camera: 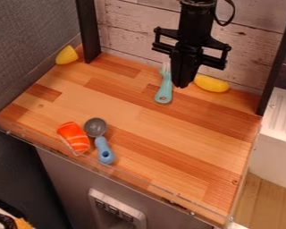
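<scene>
At the back of the wooden counter, right of centre, the black gripper [180, 84] hangs low and is shut, with nothing visible between its fingers. Just to its left lies a fork with a teal handle [163, 91], its pale tines toward the back wall. On the gripper's other side is a yellow, banana-like object [211, 83], partly behind the gripper. Near the front left edge, an orange piece with white stripes [74, 137] lies beside a grey scoop with a blue handle [103, 150]. A yellow wedge [66, 55] rests at the back left corner.
A whitewashed plank wall [130, 29] stands behind the counter [151, 129], between a black post [89, 31] at left and another [278, 67] at right. A low transparent rim [139, 180] runs along the front edge. A white unit [276, 138] adjoins on the right.
</scene>
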You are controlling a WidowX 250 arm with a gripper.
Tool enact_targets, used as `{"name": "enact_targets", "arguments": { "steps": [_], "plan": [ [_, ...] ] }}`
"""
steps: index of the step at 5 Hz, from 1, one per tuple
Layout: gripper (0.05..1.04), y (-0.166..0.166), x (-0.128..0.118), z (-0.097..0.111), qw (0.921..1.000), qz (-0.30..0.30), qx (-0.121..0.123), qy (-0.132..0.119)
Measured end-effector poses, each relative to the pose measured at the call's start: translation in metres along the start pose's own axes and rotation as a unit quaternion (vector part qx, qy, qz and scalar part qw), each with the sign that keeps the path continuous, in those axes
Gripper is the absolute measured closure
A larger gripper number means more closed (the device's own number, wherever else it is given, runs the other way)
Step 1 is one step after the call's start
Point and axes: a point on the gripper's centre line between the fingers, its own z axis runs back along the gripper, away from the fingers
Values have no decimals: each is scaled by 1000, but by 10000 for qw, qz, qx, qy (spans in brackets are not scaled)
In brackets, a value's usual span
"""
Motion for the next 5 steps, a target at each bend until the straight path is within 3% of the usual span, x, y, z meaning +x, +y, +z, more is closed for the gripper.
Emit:
{"name": "enact_targets", "arguments": {
  "steps": [1, 2, 4, 5],
  "plan": [
    [1016, 17, 5, 3, 9979, -645, -25, -108],
    [1014, 51, 28, 3, 9880, -1512, -61, -316],
    [1013, 131, 58, 6, 9405, -3329, -1, -678],
    [1012, 171, 60, 8, 9407, -3317, 63, -708]
  ]
}}
